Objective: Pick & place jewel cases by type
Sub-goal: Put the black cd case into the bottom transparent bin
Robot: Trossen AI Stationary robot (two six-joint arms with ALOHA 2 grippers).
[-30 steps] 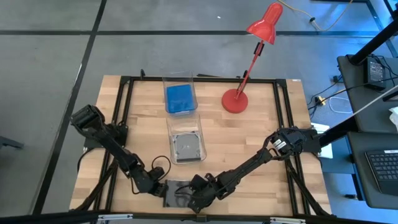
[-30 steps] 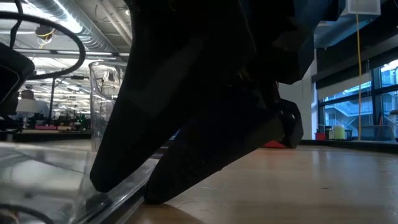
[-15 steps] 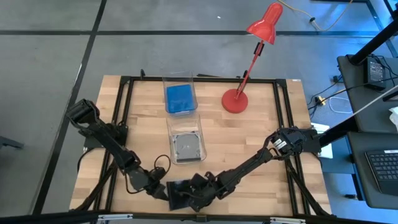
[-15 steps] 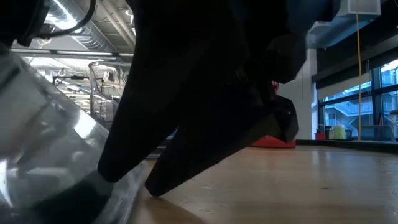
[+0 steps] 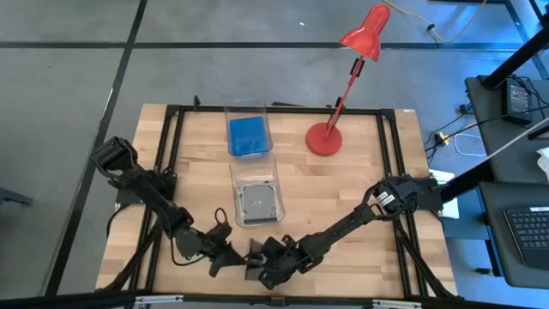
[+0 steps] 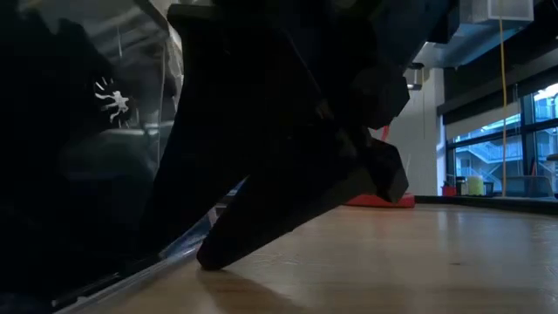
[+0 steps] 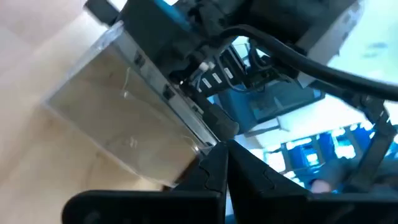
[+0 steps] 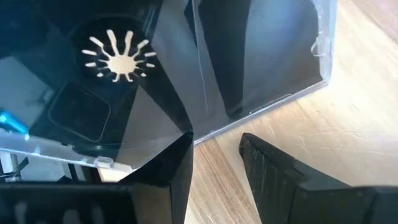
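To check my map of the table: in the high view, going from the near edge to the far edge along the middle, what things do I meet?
Jewel case between the two grippers → clear bin holding a grey case → clear bin holding a blue case; the red lamp stands right of that.

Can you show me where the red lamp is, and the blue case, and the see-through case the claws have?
red lamp [image 5: 324, 139], high view, its round base.
blue case [image 5: 248, 136], high view, its middle.
see-through case [image 8: 261, 56], right wrist view, its clear cover.
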